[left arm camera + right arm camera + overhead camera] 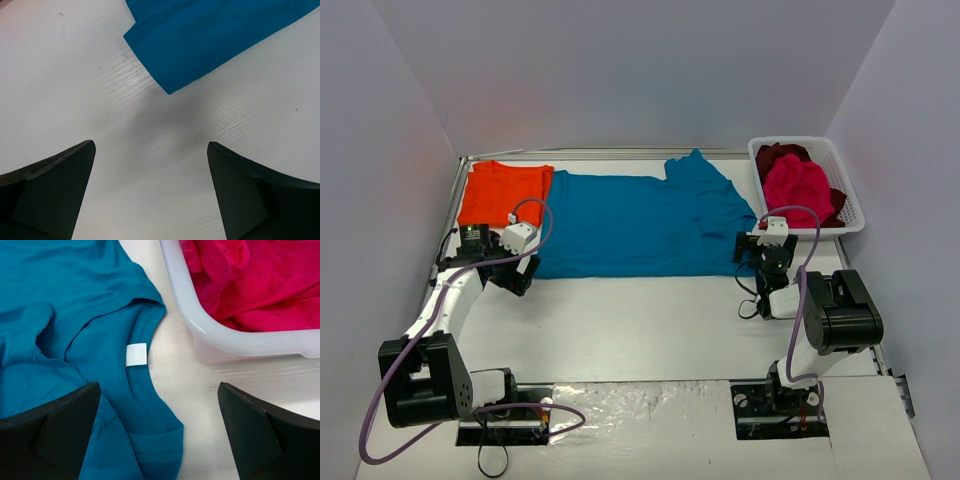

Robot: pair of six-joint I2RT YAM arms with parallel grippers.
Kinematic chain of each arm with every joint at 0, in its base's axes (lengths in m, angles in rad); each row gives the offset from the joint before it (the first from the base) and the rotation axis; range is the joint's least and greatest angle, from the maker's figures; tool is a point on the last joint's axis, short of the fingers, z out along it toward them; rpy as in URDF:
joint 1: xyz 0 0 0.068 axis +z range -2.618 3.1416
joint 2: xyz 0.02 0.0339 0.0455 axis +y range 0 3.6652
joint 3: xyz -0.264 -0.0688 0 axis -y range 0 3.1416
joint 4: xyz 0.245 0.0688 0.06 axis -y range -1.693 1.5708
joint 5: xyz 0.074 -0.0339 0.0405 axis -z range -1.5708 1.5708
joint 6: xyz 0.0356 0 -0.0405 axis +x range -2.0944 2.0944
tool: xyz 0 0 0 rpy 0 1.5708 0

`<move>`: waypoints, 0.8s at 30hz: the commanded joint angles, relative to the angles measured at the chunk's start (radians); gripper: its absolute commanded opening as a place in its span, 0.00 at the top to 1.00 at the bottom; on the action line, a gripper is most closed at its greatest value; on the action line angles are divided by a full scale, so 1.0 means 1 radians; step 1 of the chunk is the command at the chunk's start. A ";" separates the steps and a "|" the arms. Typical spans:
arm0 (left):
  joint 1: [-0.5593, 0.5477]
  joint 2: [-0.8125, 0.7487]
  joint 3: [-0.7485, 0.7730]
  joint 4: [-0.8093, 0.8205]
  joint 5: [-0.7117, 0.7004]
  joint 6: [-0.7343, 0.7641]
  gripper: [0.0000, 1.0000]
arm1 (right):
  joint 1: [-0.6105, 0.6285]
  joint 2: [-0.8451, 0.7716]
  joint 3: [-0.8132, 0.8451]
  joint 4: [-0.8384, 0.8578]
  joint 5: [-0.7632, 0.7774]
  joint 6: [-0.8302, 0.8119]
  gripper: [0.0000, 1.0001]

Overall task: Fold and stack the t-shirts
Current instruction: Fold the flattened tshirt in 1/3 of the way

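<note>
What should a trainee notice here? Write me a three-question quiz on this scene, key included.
1. True or false: the teal-blue t-shirt has its collar at the end nearest the white basket.
2. In a few words: how do the left tool and the right tool stand?
3. Where is the magenta-pink t-shirt? A) in the white basket B) in the left tool C) under the teal-blue t-shirt

Key: 1 true. 2 both open, holding nothing. 3 A.
</note>
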State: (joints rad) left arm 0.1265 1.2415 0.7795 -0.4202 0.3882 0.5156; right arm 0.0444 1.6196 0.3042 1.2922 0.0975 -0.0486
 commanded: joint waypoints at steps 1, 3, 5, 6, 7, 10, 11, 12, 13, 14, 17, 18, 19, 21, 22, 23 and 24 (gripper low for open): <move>0.004 -0.028 0.024 -0.012 0.015 0.000 0.06 | -0.008 0.003 0.030 0.163 -0.002 0.015 0.00; 0.004 -0.027 0.023 -0.012 0.017 -0.002 0.06 | -0.008 0.002 0.030 0.163 -0.002 0.015 0.00; 0.004 -0.025 0.024 -0.014 0.015 0.000 0.06 | -0.008 0.003 0.030 0.163 -0.004 0.015 0.00; 0.004 -0.024 0.024 -0.014 0.017 0.000 0.06 | -0.008 0.003 0.030 0.163 -0.004 0.015 0.00; 0.004 -0.024 0.024 -0.015 0.017 0.000 0.06 | -0.008 0.003 0.032 0.163 -0.005 0.015 0.00; 0.004 -0.024 0.024 -0.014 0.018 0.000 0.06 | -0.009 0.003 0.033 0.157 -0.002 0.018 0.00; 0.004 -0.025 0.024 -0.014 0.018 0.000 0.06 | -0.009 0.003 0.033 0.157 -0.002 0.018 0.00; 0.004 -0.025 0.026 -0.014 0.017 0.000 0.06 | -0.011 0.003 0.033 0.157 -0.004 0.019 0.00; 0.004 -0.025 0.024 -0.015 0.017 0.001 0.06 | -0.011 0.005 0.033 0.157 -0.004 0.019 0.00; 0.004 -0.025 0.024 -0.014 0.018 0.001 0.06 | -0.011 0.003 0.035 0.157 -0.007 0.019 0.00; 0.004 -0.024 0.024 -0.014 0.017 0.000 0.06 | -0.012 0.003 0.035 0.156 -0.005 0.019 0.00; 0.004 -0.024 0.026 -0.014 0.020 0.000 0.06 | -0.012 0.003 0.035 0.156 -0.005 0.019 0.00; 0.004 -0.025 0.024 -0.015 0.020 0.001 0.06 | -0.011 0.002 0.035 0.156 -0.007 0.019 0.00; 0.004 -0.025 0.024 -0.014 0.020 0.001 0.06 | -0.011 0.003 0.035 0.156 -0.007 0.018 0.00; 0.004 -0.025 0.026 -0.015 0.020 0.001 0.06 | -0.012 0.003 0.035 0.156 -0.007 0.019 0.00; 0.004 -0.024 0.024 -0.015 0.020 0.003 0.06 | -0.012 0.003 0.035 0.156 -0.007 0.019 0.00; 0.004 -0.025 0.024 -0.015 0.020 0.003 0.06 | -0.012 0.003 0.035 0.154 -0.005 0.019 0.00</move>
State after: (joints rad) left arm 0.1265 1.2415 0.7795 -0.4213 0.3889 0.5156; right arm 0.0387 1.6196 0.3119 1.2922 0.0967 -0.0448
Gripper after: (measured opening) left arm 0.945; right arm 0.999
